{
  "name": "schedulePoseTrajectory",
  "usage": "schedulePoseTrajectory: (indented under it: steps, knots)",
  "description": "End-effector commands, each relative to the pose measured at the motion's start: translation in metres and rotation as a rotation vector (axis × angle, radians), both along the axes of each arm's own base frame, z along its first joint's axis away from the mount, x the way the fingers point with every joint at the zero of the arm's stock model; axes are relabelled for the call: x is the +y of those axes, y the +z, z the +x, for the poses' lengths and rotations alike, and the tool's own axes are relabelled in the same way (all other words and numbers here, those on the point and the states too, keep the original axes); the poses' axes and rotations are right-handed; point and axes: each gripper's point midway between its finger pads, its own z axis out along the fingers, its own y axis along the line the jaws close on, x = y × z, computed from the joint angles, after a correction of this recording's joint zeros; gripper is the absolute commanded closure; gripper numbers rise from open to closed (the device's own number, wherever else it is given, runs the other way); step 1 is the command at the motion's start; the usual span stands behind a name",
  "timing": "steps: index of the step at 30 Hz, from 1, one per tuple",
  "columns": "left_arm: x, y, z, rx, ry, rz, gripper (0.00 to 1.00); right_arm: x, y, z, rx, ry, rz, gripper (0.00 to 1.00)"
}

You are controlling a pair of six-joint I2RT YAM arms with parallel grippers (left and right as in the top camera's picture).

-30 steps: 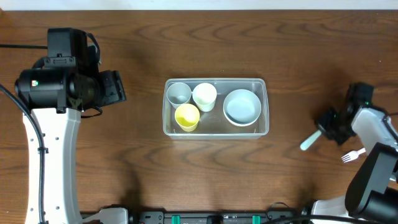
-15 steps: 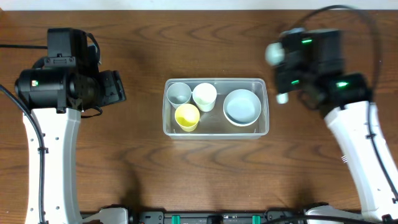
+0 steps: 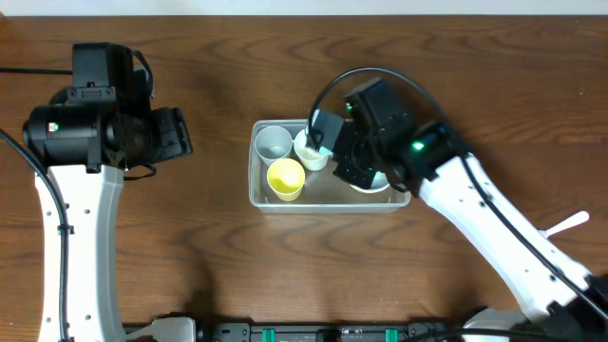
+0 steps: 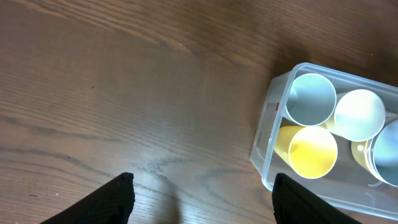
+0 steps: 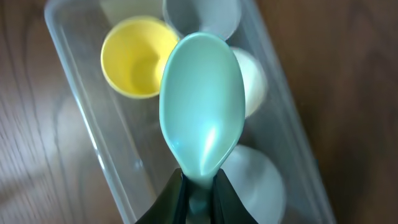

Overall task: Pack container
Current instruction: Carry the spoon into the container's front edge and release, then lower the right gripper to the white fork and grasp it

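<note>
Gripping pale-green spoon [image 5: 200,106] by handle with right gripper [image 5: 199,186], pinched tight around it; hovering above container [image 3: 328,203] at centre of table [image 3: 285,57], over white cup [image 3: 306,154], likely to drop spoon inside beside yellow cup [image 3: 286,178], grey cup [image 3: 274,142]. Holding left gripper [image 4: 208,199] wide apart, empty, over bare wood near container's left end, presumably clear of right arm's path
</note>
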Motion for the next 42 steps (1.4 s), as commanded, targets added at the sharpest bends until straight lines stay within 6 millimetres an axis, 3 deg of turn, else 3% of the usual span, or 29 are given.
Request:
schedulePoseTrajectory:
  steps: [1, 5, 10, 12, 16, 19, 23, 26, 29, 33, 36, 39, 42]
  knots:
    - [0.002, -0.005, -0.001, 0.018, 0.007, -0.001, 0.29, 0.005, -0.023, -0.006, 0.048, 0.061, -0.059, 0.99]
    - [0.002, -0.005, -0.001, 0.018, 0.007, -0.001, 0.29, 0.009, -0.046, -0.011, 0.107, 0.079, -0.101, 0.99]
    - [0.002, -0.005, -0.001, 0.019, 0.007, -0.001, 0.29, 0.012, -0.057, -0.014, 0.132, 0.091, -0.119, 0.96]
    - [0.002, -0.005, -0.001, 0.019, 0.007, -0.001, 0.29, 0.012, -0.057, -0.014, 0.132, 0.09, -0.119, 0.94]
    - [0.002, -0.005, -0.001, 0.019, 0.007, -0.001, 0.29, 0.012, -0.058, -0.014, 0.135, 0.09, -0.121, 0.8]
    - [0.002, -0.005, -0.001, 0.019, 0.007, -0.001, 0.28, 0.011, -0.058, -0.015, 0.138, 0.086, -0.122, 0.77]
    - [0.002, -0.005, -0.001, 0.019, 0.007, -0.001, 0.29, 0.012, -0.058, -0.014, 0.138, 0.082, -0.119, 0.77]
    - [0.002, -0.005, -0.001, 0.019, 0.007, -0.001, 0.29, 0.014, -0.056, -0.01, 0.131, 0.047, -0.102, 0.83]
    - [0.002, -0.005, -0.001, 0.019, 0.007, -0.001, 0.29, 0.008, -0.047, 0.01, 0.081, -0.121, -0.076, 0.84]
    - [0.002, -0.005, -0.001, 0.019, 0.007, -0.001, 0.29, -0.029, -0.014, 0.052, -0.051, -0.528, -0.009, 0.82]
    - [0.002, -0.005, -0.001, 0.019, 0.007, -0.001, 0.29, -0.071, 0.014, 0.068, -0.083, -0.824, 0.096, 0.67]
    - [0.002, -0.005, -0.002, 0.022, 0.007, -0.001, 0.29, -0.122, 0.035, 0.074, -0.074, -1.069, 0.201, 0.62]
    - [0.001, -0.005, -0.002, 0.024, 0.007, -0.001, 0.28, -0.189, 0.044, 0.071, -0.045, -1.357, 0.267, 0.6]
